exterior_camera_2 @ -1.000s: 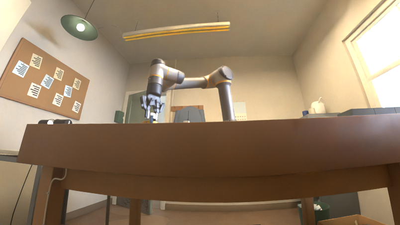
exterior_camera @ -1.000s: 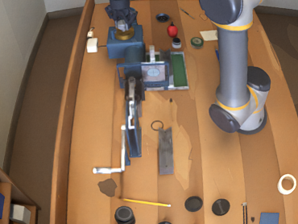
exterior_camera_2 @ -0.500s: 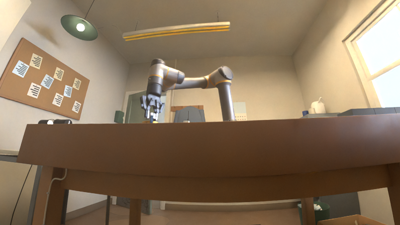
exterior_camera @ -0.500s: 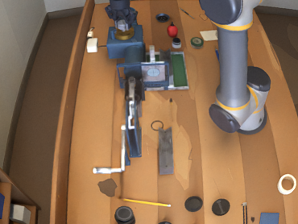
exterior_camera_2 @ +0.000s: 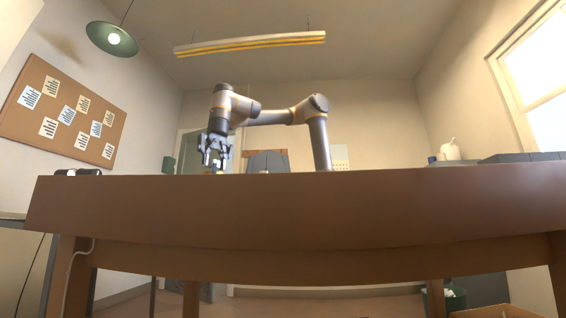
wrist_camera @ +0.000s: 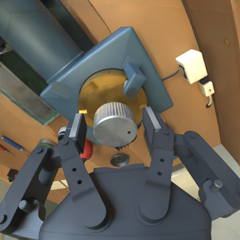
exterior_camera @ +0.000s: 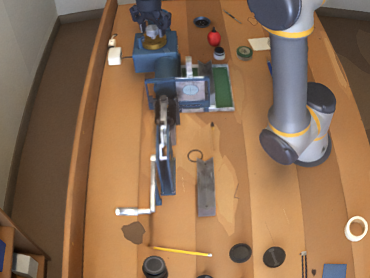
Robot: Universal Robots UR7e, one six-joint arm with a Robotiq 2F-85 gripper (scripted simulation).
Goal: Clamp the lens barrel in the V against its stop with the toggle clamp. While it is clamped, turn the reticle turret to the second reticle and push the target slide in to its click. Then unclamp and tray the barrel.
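The reticle turret's knurled silver knob (wrist_camera: 114, 124) rises from a brass dial on a blue housing (exterior_camera: 155, 50) at the far end of the bench. My gripper (wrist_camera: 115, 124) stands open around the knob and holds nothing. A small blue pointer block (wrist_camera: 133, 77) sits at the dial's rim. Nearer along the fixture, the dark lens barrel (exterior_camera: 166, 111) lies in the V, with the toggle clamp (exterior_camera: 162, 145) and its long silver handle (exterior_camera: 145, 200) running toward the near side. The target slide (exterior_camera: 191, 90) sits beside the barrel.
A green-lined tray (exterior_camera: 222, 86) lies right of the slide. A white adapter (exterior_camera: 115, 56) sits left of the housing by the bench's raised edge. A red bulb (exterior_camera: 214, 37), a tape roll (exterior_camera: 244, 52), a metal plate (exterior_camera: 205, 186), a pencil (exterior_camera: 182, 251) and caps lie scattered.
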